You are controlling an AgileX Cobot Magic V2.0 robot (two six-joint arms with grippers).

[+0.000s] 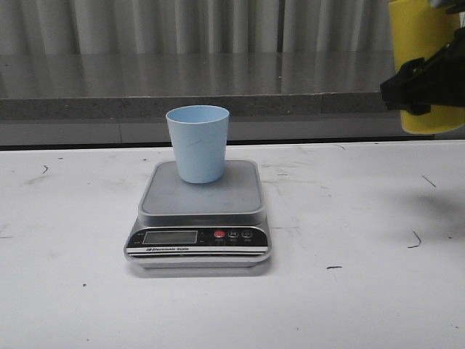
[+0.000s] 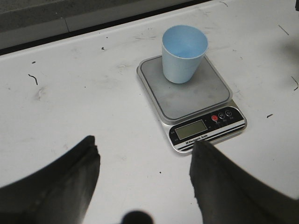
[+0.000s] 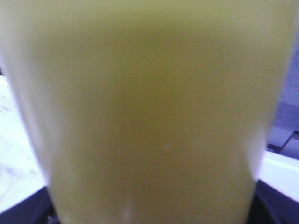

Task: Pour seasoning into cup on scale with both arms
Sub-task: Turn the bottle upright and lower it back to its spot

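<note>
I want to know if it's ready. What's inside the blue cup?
Nothing that shows: the cup on the scale looks empty, plain blue inside. Its very bottom is hard to see from the left wrist view.

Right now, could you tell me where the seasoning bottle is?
The seasoning bottle is in the front view's upper right corner, held off the table by the right claw.

Pale blue cup (image 1: 197, 142) stands upright on the silver-grey scale (image 1: 200, 218); yellow seasoning bottle (image 1: 421, 43) held aloft.

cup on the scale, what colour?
Pale blue, plain. The cup shows best in the left wrist view, upright on the scale.
</note>
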